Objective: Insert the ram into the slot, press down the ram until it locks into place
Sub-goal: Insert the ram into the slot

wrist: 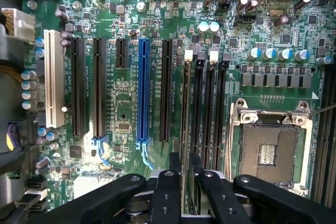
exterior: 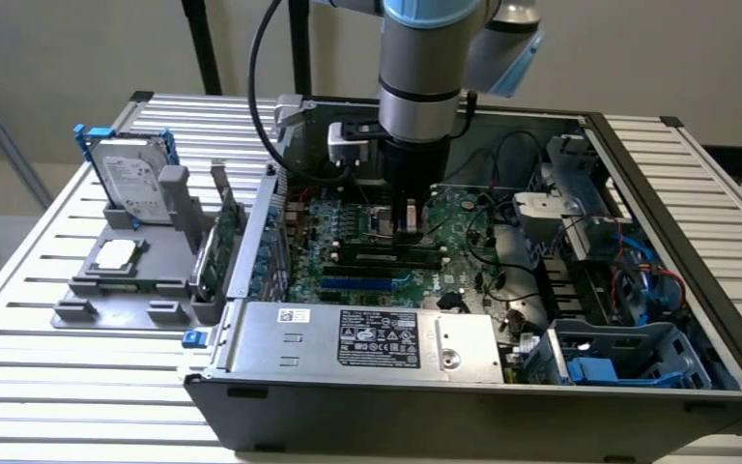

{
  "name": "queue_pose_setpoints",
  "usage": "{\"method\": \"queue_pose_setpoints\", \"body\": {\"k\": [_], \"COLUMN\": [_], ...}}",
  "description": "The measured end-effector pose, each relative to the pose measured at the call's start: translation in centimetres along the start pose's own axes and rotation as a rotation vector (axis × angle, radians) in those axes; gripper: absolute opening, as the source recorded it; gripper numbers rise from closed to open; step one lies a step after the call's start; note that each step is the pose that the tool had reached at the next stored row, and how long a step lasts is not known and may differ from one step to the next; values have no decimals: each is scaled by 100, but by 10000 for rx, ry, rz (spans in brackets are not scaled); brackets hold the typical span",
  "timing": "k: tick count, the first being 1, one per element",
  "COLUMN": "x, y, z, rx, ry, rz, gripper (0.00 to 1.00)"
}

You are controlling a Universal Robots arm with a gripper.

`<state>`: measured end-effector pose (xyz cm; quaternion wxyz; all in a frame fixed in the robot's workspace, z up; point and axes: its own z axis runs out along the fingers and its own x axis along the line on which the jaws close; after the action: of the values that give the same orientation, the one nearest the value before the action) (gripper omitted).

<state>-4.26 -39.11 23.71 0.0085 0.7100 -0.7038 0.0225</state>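
Observation:
The ram [wrist: 186, 108] is seen edge-on as a thin green strip, standing along the first of the black memory slots [wrist: 207, 108] beside the CPU socket [wrist: 270, 150]. My gripper [wrist: 185, 170] straddles it, with one black finger on each side of its near end, part open. In the exterior view the gripper [exterior: 408, 228] reaches straight down inside the open computer case [exterior: 680, 193], low over the green motherboard [exterior: 345, 217]. White latches [wrist: 188, 54] sit at the slots' far ends.
A blue expansion slot [wrist: 143, 93], black slots and a white slot [wrist: 52, 85] run parallel to the memory slots. Outside the case a hard drive [exterior: 132, 179] and an expansion card [exterior: 227, 237] stand on a grey fixture [exterior: 120, 275]. The power supply [exterior: 371, 338] lies along the case's near side.

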Motion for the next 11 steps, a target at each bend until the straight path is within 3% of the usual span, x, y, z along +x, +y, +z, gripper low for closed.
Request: {"method": "queue_pose_setpoints", "body": {"k": [5,7,11], "x": [7,8,8], "y": [26,38,45], "z": [-115,-131,-132], "rx": [-20,-61,-99], "ry": [-4,-6,-9], "rz": [-2,-3,-5], "gripper": [22,13,11]}}
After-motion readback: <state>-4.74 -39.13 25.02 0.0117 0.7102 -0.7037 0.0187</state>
